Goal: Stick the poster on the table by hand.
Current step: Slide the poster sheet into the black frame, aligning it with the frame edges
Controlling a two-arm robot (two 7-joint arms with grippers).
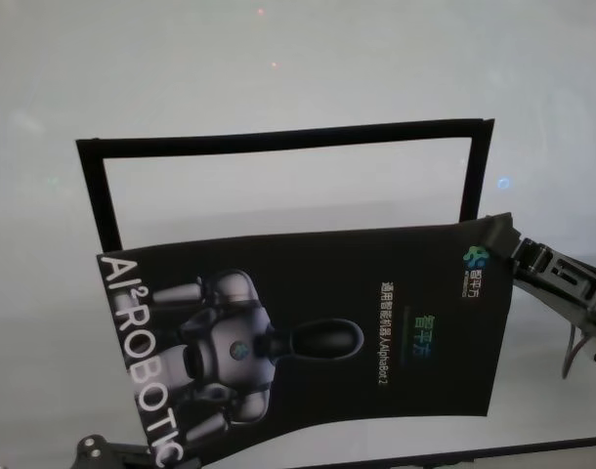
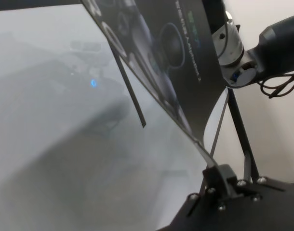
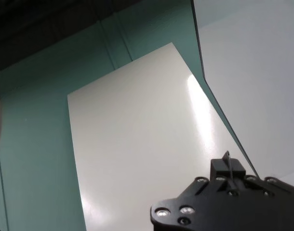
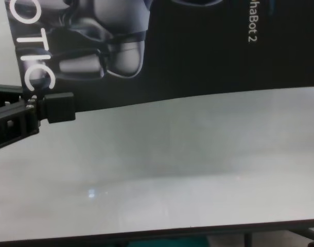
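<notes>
The poster is a glossy black sheet with a silver robot figure and white "AI²ROBOTIC" lettering, held above the table. At its near-left corner, by the letters, my left gripper is shut on the edge. Its far-right corner is pinched by my right gripper. In the right wrist view the poster's white back shows, with the right gripper shut on its edge. The left wrist view shows the poster edge-on and slanted above the table.
A black rectangular outline is marked on the tabletop; the poster covers its near part. The right arm reaches in from the right. The table's dark front edge runs below a bare stretch of tabletop.
</notes>
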